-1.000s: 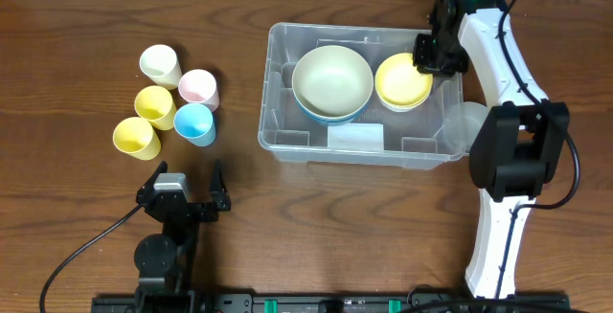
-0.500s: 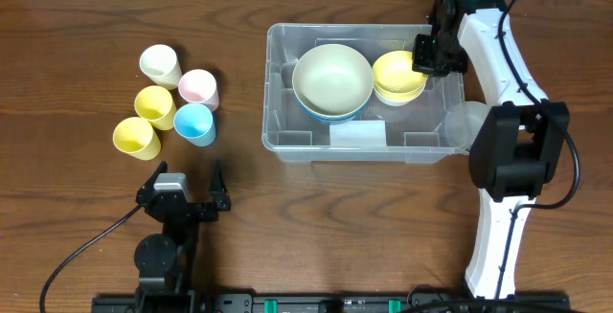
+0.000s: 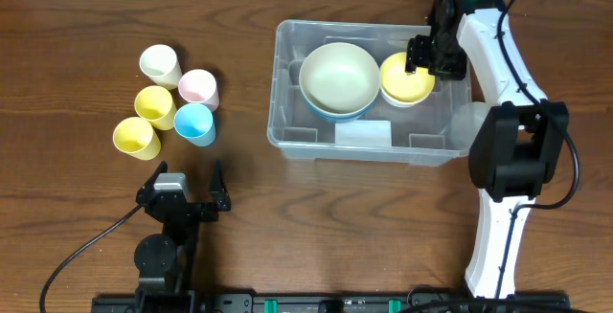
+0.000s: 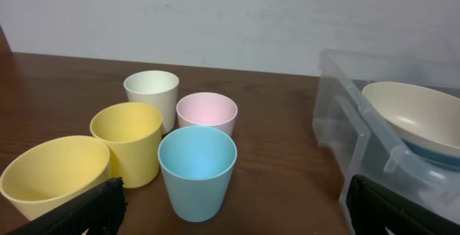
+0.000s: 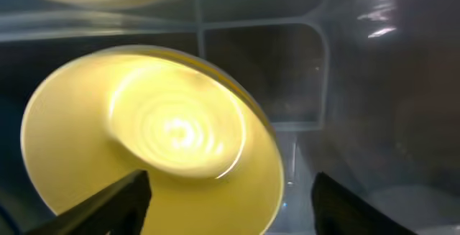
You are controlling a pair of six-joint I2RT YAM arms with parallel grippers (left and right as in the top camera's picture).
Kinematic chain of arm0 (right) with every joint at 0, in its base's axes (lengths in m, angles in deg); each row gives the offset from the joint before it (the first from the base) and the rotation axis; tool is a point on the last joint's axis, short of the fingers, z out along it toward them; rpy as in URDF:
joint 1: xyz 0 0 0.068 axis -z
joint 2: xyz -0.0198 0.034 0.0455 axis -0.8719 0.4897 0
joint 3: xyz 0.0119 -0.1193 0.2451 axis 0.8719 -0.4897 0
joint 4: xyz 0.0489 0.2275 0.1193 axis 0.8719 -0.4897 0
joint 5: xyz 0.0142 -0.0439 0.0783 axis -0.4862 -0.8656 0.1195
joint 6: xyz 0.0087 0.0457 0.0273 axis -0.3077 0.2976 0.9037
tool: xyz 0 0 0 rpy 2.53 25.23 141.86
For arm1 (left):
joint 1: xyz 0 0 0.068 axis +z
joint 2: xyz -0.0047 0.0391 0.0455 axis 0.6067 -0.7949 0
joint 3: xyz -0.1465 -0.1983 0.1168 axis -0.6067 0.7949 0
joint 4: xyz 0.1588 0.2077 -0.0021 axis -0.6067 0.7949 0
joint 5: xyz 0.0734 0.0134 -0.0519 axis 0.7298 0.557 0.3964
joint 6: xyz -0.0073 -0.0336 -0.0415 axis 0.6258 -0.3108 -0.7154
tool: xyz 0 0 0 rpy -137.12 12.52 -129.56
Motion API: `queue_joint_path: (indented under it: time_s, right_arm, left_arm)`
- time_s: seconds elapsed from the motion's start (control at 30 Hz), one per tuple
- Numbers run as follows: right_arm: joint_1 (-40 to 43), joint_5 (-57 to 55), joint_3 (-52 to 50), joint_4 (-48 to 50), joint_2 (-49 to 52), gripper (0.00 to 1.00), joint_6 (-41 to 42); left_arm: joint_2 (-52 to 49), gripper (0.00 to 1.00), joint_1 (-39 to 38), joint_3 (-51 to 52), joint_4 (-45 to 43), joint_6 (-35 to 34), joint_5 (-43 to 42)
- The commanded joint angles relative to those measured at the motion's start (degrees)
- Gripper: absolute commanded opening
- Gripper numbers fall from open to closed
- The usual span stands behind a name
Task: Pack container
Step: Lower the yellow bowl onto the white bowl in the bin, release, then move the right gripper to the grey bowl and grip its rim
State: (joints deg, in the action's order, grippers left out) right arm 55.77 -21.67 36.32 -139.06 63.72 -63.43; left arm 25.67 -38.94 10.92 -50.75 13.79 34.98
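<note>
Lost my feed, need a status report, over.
Left gripper open, parked near cups. Right gripper open over yellow bowl inside container. Nothing in the way.

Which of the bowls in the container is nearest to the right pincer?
The yellow bowl at the container's right end, just under the right pincer; the cream bowl, nested on a blue bowl, sits farther left.

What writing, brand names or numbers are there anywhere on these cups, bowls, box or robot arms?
No readable text anywhere.
Cups, bowls, container: plain, no print.
Pale patch on the container floor: blank or too faint to read.
Green marks on the bottom rail: too small to read.
</note>
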Motion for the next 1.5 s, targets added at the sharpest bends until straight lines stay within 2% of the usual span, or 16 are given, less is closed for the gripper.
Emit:
queue_joint_path:
  time_s: [0.0,0.4,0.6,0.7,0.8,1.0,1.27,1.4,1.47]
  right_arm:
    - [0.24,-0.87,-0.13,-0.07,0.20,0.76,0.09]
    - [-0.02,0.50,8.17,-2.84,-5.42,0.79,-0.76]
    - [0.02,-0.02,10.38,-4.17,-13.11,0.78,-1.01]
    - [0.13,-11.34,10.38,-7.89,-17.84,0.80,3.63]
    - [0.85,-23.78,10.38,-15.26,-22.05,0.83,11.65]
    - [5.68,-29.16,10.36,-26.99,-25.03,0.99,26.25]
    - [14.62,-26.69,-0.22,-26.32,-25.07,0.99,32.02]
    - [17.79,-23.12,-9.57,-21.20,-25.07,0.99,32.87]
    - [18.73,-20.11,-14.73,-16.87,-25.07,0.99,30.80]
  left_arm:
    - [0.35,0.98,0.28,0.85,2.12,0.94,-0.37]
    - [0.35,0.98,0.28,0.85,2.12,0.94,-0.37]
    - [0.35,0.98,0.28,0.85,2.12,0.94,-0.37]
    - [0.35,0.98,0.28,0.85,2.12,0.94,-0.37]
    - [0.35,0.98,0.28,0.85,2.12,0.94,-0.37]
    - [0.35,0.98,0.28,0.85,2.12,0.94,-0.37]
    - [0.35,0.98,0.28,0.85,2.12,0.94,-0.37]
    - [0.35,0.98,0.28,0.85,2.12,0.94,-0.37]
    - [0.35,0.98,0.28,0.85,2.12,0.94,-0.37]
